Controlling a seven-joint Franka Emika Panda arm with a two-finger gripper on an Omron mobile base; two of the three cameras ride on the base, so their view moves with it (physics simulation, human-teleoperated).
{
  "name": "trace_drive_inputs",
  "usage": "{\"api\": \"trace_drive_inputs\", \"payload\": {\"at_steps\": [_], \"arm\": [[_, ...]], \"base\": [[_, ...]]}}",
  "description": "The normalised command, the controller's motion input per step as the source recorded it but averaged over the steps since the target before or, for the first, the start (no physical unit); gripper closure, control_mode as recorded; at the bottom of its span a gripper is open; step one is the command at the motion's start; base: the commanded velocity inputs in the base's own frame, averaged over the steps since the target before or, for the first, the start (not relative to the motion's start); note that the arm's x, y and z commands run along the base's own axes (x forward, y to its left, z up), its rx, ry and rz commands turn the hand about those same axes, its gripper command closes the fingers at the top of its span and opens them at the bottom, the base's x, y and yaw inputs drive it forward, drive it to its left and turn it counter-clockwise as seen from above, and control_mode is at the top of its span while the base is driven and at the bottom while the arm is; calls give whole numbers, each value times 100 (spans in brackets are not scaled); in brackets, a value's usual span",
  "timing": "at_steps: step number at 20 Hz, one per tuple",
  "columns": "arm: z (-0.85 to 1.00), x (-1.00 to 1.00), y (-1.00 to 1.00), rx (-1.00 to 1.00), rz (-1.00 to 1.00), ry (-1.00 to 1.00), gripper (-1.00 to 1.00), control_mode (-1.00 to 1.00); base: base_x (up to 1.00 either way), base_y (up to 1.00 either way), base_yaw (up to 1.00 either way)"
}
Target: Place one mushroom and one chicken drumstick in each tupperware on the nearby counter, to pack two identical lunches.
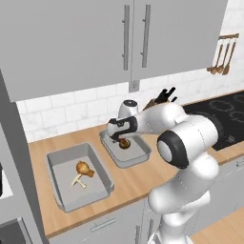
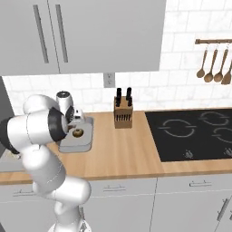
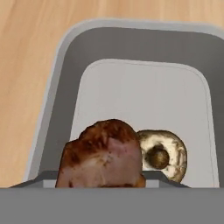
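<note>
1. Holding a drumstick [image 3: 103, 155], my gripper [image 1: 123, 141] hangs over the far tub [image 1: 138, 153]; the meat sits between the jaws, close against the hand camera, so I read it as pinched.
2. I see the drumstick as a brown lump just under the hand in the left base view, above the tub floor. Whether it touches the floor I cannot tell.
3. I see a mushroom [image 3: 162, 155] lying in that same tub, stem toward the camera, just beside the drumstick.
4. The near tub [image 1: 66, 164] lies to the left on the counter [image 1: 128, 178], close to the far one but apart from it. In it lie a second drumstick [image 1: 84, 168] and a second mushroom [image 1: 78, 181], touching or nearly so.
5. From the right base view, my arm covers much of the far tub; a knife block [image 2: 123, 112] stands near it, against the wall.
6. The stovetop [image 2: 195, 131] is set in the counter further right, and wooden spoons [image 2: 213, 63] hang above it.
</note>
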Motion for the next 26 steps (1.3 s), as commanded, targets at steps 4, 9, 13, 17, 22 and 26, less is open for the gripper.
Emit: {"api": "trace_drive_inputs", "payload": {"at_steps": [4,9,13,17,22,26], "arm": [[-8,32,6,0,-3,0,-100,-100],[2,-4,0,0,-6,0,-100,-100],[17,-22,0,2,-10,0,-100,-100],[32,-100,-56,18,-8,-18,-100,-100],[65,-100,-83,31,0,-45,-100,-100],[100,-100,-82,27,0,-50,-100,-100]], "base": [[0,0,0],[0,0,0],[0,0,0],[0,0,0],[0,0,0],[0,0,0]]}}
